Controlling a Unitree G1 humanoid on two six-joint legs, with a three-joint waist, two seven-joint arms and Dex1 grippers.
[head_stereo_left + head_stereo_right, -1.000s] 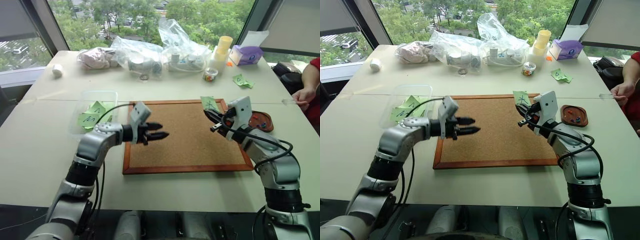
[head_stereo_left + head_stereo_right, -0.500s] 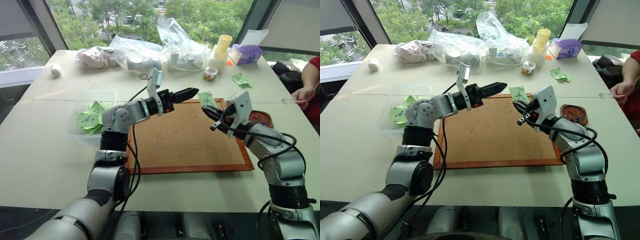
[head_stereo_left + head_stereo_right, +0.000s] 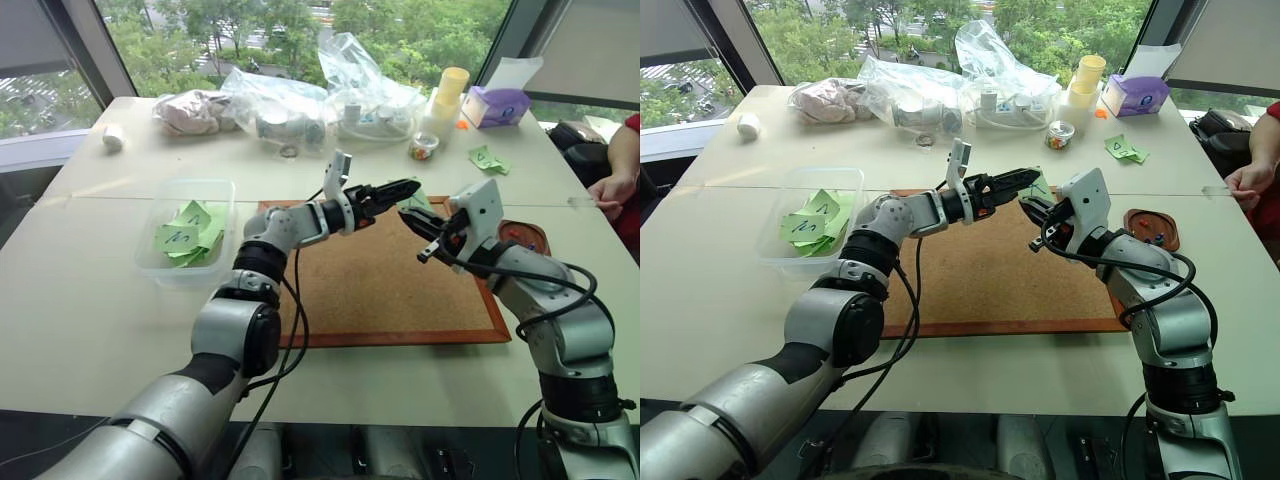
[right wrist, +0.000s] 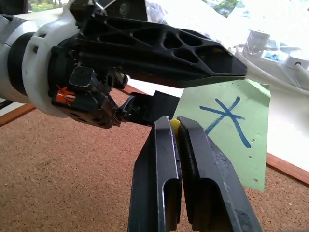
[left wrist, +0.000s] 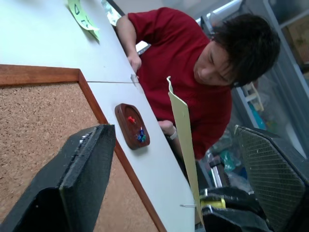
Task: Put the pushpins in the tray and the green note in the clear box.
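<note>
Light-green and square, the sticky note with a dark X (image 3: 416, 199) hangs above the cork board (image 3: 380, 290), between the two pincers. The left gripper (image 3: 408, 187) stands open with its fingers on either side of the note. The right gripper (image 3: 410, 219) is closed just below.

Left wrist view: the note (image 5: 186, 140) stands edge-on between the parted fingers; beyond lies the reddish-brown oblong tray (image 5: 131, 125) with pushpins (image 5: 136, 130).

Right wrist view: the shut fingers pinch a yellow pushpin (image 4: 174, 124) at the note's edge.
</note>
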